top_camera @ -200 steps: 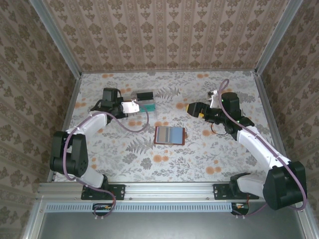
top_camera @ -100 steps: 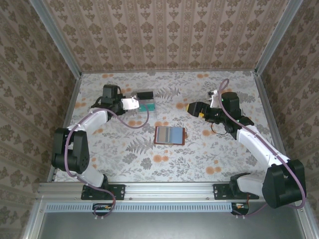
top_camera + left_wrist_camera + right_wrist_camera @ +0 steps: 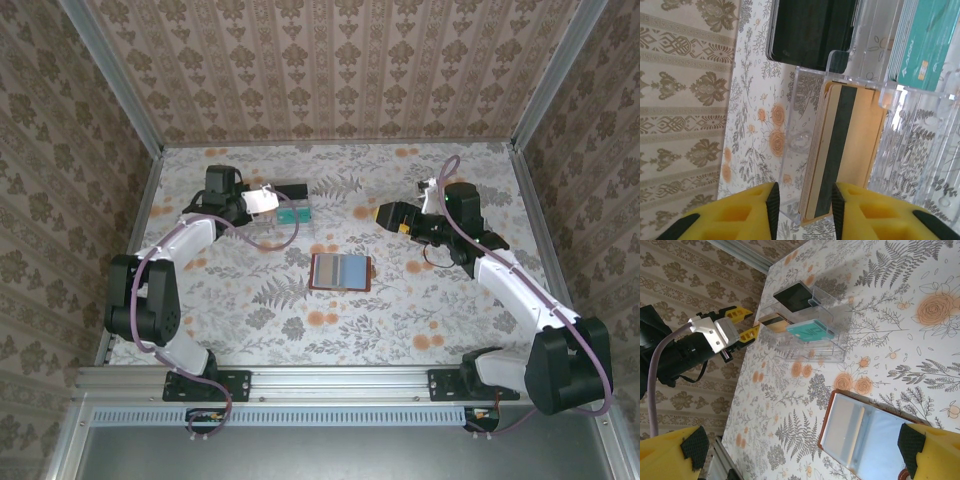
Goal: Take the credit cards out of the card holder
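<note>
At the middle of the surface (image 3: 420, 320) the card holder (image 3: 340, 271) lies open, blue-grey inside up; the right wrist view adds a narrow tan strip on that lining. Beyond it to the left, three lots of credit cards (image 3: 845, 150) sit in a clear tray (image 3: 262, 232): black, gold-tan with a dark stripe, and teal, whose white lettering in the left wrist view is too slanted to read. The left jaws stand apart at the gold-tan stack's end, and the right jaws gape wide near the card holder, clear of it.

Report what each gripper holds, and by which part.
Nothing is held. The left gripper is open by the end of the gold card in the tray; the right gripper is open too.
</note>
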You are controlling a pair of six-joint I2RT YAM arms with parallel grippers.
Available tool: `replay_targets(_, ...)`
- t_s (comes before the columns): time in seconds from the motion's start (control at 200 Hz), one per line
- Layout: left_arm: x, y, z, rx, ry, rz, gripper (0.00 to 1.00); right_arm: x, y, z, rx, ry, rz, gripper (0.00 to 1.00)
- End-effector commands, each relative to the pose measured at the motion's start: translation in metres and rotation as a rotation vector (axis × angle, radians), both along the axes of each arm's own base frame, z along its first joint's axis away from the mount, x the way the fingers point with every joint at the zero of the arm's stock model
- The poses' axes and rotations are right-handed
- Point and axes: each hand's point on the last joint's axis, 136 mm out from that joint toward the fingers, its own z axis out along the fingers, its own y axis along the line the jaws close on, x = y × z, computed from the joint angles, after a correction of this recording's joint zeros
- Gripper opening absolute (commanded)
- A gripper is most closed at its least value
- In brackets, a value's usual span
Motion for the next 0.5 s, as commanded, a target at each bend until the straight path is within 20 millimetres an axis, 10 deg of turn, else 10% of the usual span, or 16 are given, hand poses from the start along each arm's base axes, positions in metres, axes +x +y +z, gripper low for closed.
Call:
replay_targets(0.0,0.000,-0.003,0.038,-0.094,-0.057,0.021,0.37,0.007,0.002,0.015,0.025,-0.030,0.009,1.00)
replay_targets(0.18,-0.014,0.000,0.066,-0.236,-0.101,0.110,0.47,0.007,0.002,0.010,0.012,-0.011,0.003,1.00)
replay_targets(0.41,-0.045,0.009,0.108,-0.546,-0.019,0.338,0.98,-0.001,0.010,-0.004,-0.143,0.027,0.010,1.00)
replay_targets(0.495,-0.057,0.017,0.120,-0.653,-0.005,0.432,1.00,-0.006,0.016,-0.012,-0.202,0.031,0.015,1.00)
